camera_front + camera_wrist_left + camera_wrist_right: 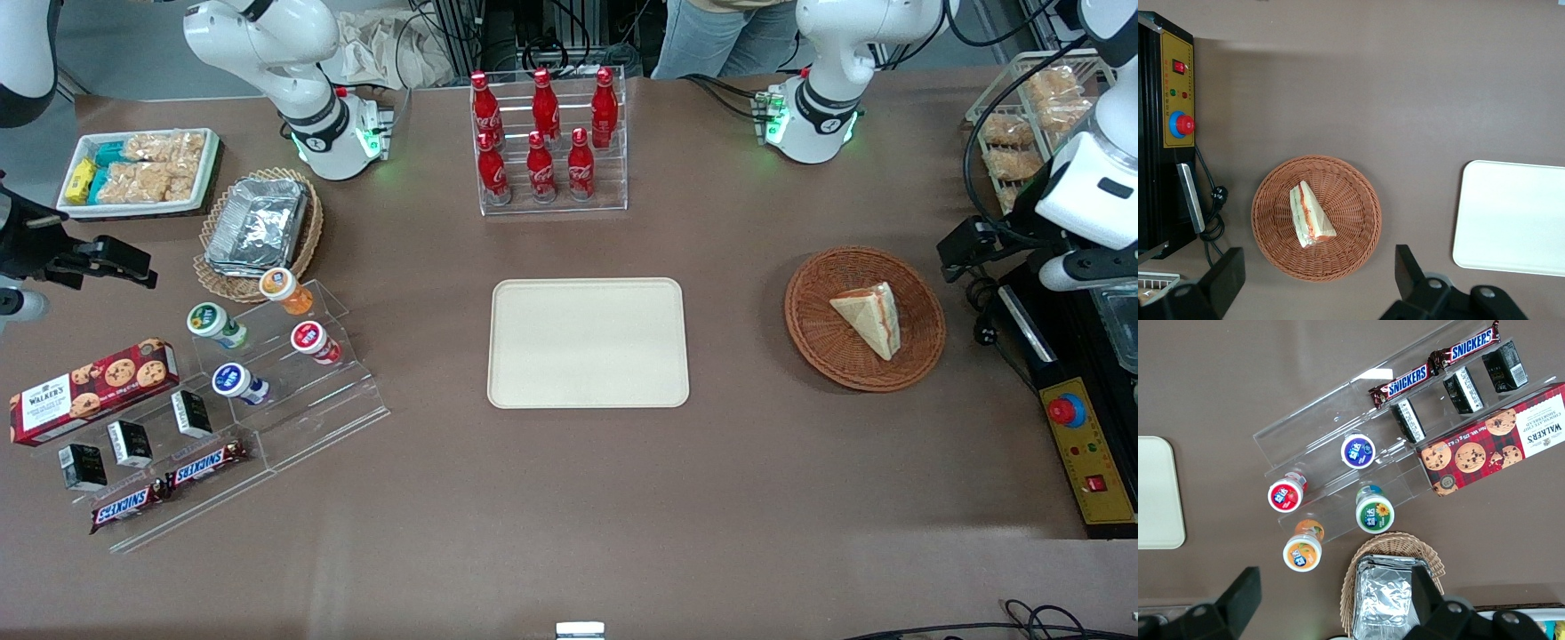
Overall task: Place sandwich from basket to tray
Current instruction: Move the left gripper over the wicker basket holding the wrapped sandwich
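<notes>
Wicker basket (925,307) w/ sandwich (869,317); gripper (1318,280) open above; Snickers (207,463)

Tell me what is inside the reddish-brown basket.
The basket holds one sandwich, lying on the weave. What lies under the sandwich is covered. The open gripper hangs above, holding nothing.

1. I see the sandwich (869,317), a white wedge with red-orange filling, lying in the basket (925,307).
2. The round brown wicker basket sits beside the flat cream tray (588,342), apart from it.
3. My gripper (1318,283) hangs above the basket, fingers wide.
</notes>
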You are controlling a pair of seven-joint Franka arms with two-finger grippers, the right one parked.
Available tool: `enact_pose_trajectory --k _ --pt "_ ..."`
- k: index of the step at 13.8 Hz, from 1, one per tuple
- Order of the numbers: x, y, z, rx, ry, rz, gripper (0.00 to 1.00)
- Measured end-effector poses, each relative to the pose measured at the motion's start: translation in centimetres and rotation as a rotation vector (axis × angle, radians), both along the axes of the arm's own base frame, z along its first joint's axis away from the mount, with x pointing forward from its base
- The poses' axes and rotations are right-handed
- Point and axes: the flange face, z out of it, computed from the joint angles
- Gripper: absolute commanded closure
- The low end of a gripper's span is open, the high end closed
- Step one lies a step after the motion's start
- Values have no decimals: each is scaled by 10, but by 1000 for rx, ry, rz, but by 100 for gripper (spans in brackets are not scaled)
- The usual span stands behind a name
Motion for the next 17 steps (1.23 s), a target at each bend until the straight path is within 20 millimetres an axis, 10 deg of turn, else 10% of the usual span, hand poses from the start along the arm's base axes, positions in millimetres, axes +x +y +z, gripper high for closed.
enact_pose_trajectory --k 10,17 --pt "-15 -2 -6 -25 100 359 0" --pt "-85 41 -44 -28 95 641 0"
